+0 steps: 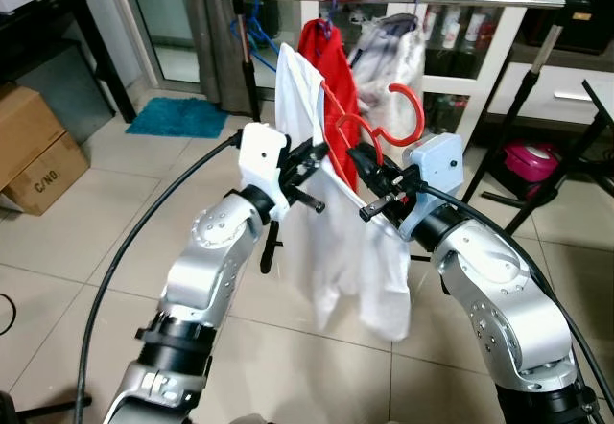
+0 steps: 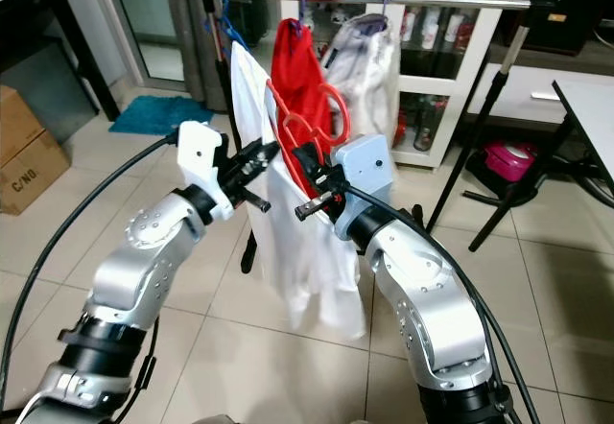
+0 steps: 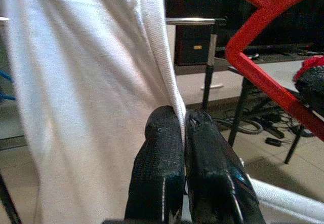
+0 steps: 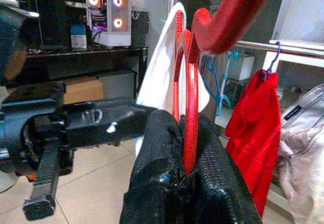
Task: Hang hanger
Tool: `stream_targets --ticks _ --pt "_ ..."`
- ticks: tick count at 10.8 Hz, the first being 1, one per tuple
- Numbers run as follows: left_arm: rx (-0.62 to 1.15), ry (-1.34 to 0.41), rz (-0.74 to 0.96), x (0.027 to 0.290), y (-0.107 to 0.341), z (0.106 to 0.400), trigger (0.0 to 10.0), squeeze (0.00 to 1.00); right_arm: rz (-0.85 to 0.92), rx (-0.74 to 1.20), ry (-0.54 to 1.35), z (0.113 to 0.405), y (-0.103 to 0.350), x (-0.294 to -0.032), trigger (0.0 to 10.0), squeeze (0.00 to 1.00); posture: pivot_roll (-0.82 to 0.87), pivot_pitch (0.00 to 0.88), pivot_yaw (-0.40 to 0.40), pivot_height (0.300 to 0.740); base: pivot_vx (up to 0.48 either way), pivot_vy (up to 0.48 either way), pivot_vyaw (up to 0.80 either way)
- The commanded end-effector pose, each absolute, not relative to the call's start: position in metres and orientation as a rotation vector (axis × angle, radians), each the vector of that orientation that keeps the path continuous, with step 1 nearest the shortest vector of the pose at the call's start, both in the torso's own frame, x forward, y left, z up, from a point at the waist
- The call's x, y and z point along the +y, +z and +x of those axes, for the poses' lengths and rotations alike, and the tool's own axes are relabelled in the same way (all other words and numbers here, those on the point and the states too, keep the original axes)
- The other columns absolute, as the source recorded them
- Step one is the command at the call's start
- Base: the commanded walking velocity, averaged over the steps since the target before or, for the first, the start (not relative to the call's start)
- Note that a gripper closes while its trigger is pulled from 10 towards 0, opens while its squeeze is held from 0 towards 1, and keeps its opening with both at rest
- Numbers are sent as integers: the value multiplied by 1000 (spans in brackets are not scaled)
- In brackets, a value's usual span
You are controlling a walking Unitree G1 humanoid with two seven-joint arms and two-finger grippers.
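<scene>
Your right tool [image 1: 367, 167] is clamped on the red hanger [image 1: 384, 132], its fingers [image 4: 167, 153] pressed together around the hanger's thin bar, with the hook curling up beside it. Your left tool [image 1: 321, 152] pinches the upper side edge of the white shirt [image 1: 331, 242] that drapes from that hanger. Both are held in the air below the clothes rail [image 1: 451, 0], where a red garment [image 1: 326, 55] and a pale garment [image 1: 393, 50] hang near its middle.

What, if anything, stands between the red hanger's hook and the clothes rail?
Nothing visible blocks the red hanger, held by the right hand, from the rail. The hung red garment and pale garment crowd the span above.
</scene>
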State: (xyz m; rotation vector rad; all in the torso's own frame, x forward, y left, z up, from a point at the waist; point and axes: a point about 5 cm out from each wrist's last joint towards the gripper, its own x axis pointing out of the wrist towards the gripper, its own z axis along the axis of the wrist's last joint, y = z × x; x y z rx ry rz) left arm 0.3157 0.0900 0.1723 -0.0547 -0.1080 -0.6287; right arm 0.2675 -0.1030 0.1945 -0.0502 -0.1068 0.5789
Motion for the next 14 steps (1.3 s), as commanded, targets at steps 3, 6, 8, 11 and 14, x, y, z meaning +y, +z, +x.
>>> stream_targets --ticks 3,6,8,11,14 --pt "-175 -539 -41 108 187 312 0 0 -63 -137 559 270 199 -106 0 0 -64 0 57 740 0 0 0" --pt "-213 -508 -32 117 199 312 0 0 -13 -94 517 271 196 -110 0 0 -61 0 65 740 0 0 0" --pt "-226 -498 -29 119 204 313 0 0 12 -87 500 272 195 -112 0 0 -61 0 66 740 0 0 0" --pt "-314 -445 55 143 240 318 0 0 -84 -58 534 270 190 -116 0 0 -64 0 65 740 0 0 0" --pt "-364 -191 190 194 276 338 0 0 -113 -29 719 256 184 -116 0 0 -58 0 65 740 0 0 0"
